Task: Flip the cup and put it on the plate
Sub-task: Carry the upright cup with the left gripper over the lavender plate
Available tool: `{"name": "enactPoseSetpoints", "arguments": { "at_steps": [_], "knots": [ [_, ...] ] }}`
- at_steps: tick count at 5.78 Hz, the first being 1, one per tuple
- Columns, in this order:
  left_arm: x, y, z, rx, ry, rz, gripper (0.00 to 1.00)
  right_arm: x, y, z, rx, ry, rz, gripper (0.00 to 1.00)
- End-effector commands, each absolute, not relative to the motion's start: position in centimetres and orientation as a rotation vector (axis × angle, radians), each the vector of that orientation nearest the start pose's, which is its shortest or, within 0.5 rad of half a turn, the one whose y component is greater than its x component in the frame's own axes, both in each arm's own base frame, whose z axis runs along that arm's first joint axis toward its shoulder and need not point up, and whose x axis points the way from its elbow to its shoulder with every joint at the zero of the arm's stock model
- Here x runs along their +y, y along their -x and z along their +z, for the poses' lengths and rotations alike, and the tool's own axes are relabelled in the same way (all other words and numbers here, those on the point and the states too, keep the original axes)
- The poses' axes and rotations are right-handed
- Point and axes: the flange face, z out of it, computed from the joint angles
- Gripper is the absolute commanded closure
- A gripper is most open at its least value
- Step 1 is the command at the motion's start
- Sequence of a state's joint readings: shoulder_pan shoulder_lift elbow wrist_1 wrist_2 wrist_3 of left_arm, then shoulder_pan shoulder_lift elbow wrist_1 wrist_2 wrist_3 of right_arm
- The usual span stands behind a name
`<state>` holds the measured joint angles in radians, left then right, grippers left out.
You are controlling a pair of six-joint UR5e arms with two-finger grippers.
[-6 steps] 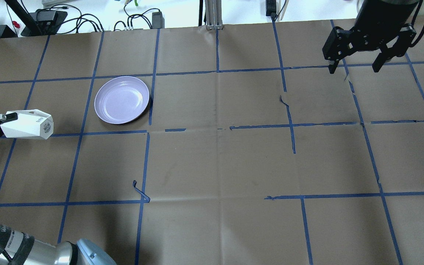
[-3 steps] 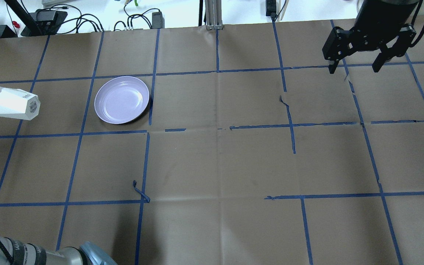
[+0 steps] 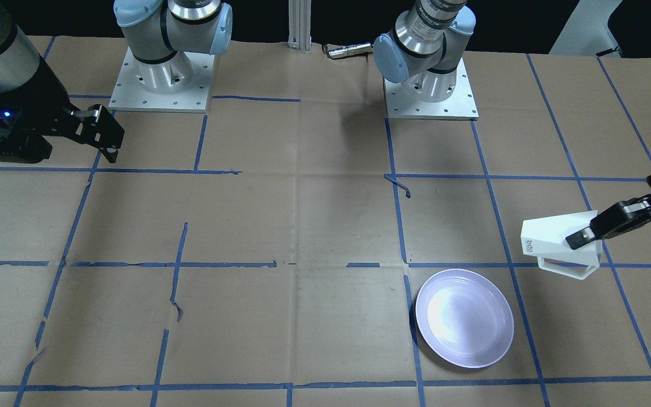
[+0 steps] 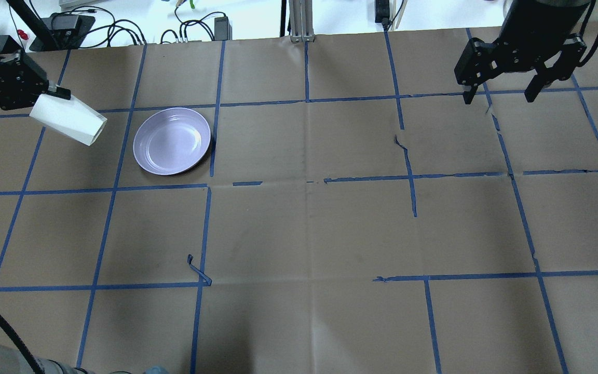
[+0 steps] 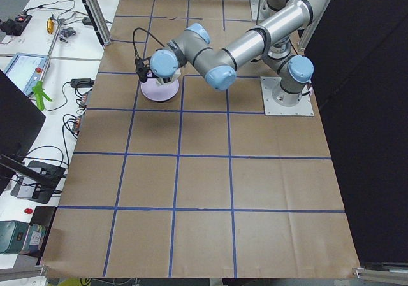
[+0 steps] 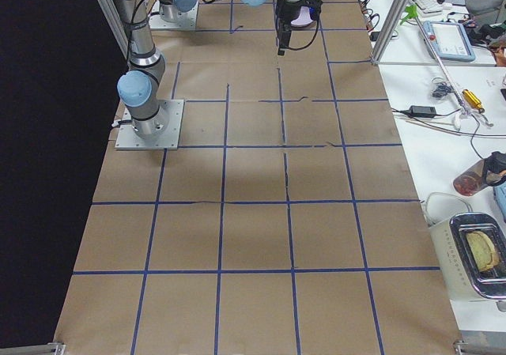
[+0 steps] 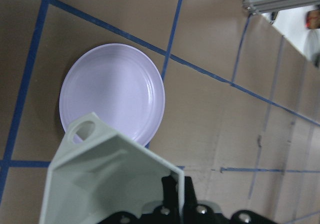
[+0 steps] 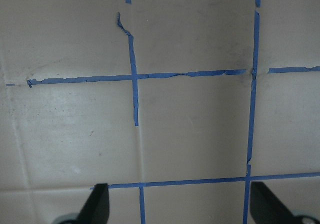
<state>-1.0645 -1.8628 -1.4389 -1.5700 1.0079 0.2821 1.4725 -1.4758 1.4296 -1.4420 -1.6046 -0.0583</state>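
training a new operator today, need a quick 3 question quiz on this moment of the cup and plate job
1. Multiple choice: which tool holds the cup? A) left tool B) right tool C) neither
2. True or false: the cup is standing on the plate.
3. Short answer: is the right tool open or shut?

Key
1. A
2. False; the cup hangs tilted in the air beside the plate.
3. Open, with nothing between its fingers.
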Motion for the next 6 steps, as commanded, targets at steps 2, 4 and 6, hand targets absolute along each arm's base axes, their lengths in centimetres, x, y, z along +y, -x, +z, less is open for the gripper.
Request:
{"name": "enactPoseSetpoints", "arguments": {
  "at_steps": [2, 4, 6],
  "knots": [
    [-63.0, 7.2, 42.3, -3.113, -0.17, 0.262, 1.0, -53.3, -7.8, 49.6, 3.165, -0.061, 0.135, 0.0],
    [-63.5, 8.8, 38.2, -3.179, -0.109, 0.334, 1.0, -53.3, -7.8, 49.6, 3.165, -0.061, 0.135, 0.0],
    [-63.3, 8.5, 29.8, -3.192, -0.126, 0.494, 1.0, -53.3, -7.8, 49.6, 3.165, -0.061, 0.135, 0.0]
  ]
}}
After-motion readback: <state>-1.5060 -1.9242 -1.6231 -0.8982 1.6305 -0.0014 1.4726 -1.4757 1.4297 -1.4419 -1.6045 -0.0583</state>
